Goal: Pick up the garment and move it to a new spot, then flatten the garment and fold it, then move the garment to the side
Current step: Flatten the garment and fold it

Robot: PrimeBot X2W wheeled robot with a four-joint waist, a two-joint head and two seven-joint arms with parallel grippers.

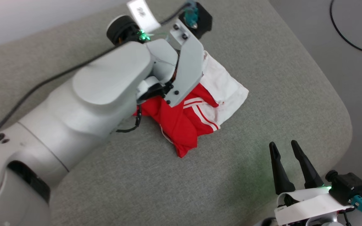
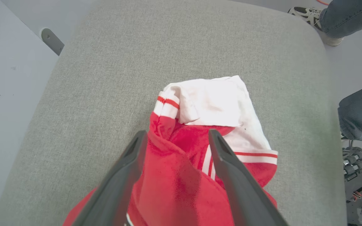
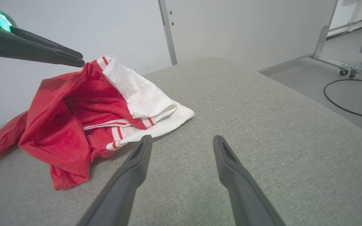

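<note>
Looks like a robotics lab or test room: plain white walls (image 3: 247, 25), smooth grey floor (image 3: 294, 81), loose black cable (image 3: 324, 94), wheeled metal frame (image 3: 322, 40), grey upholstered cushion (image 3: 262, 125) as work surface.

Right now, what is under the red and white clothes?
The garment lies crumpled on the gray cushion. Whatever is beneath the heap itself is covered by its folds.
</note>
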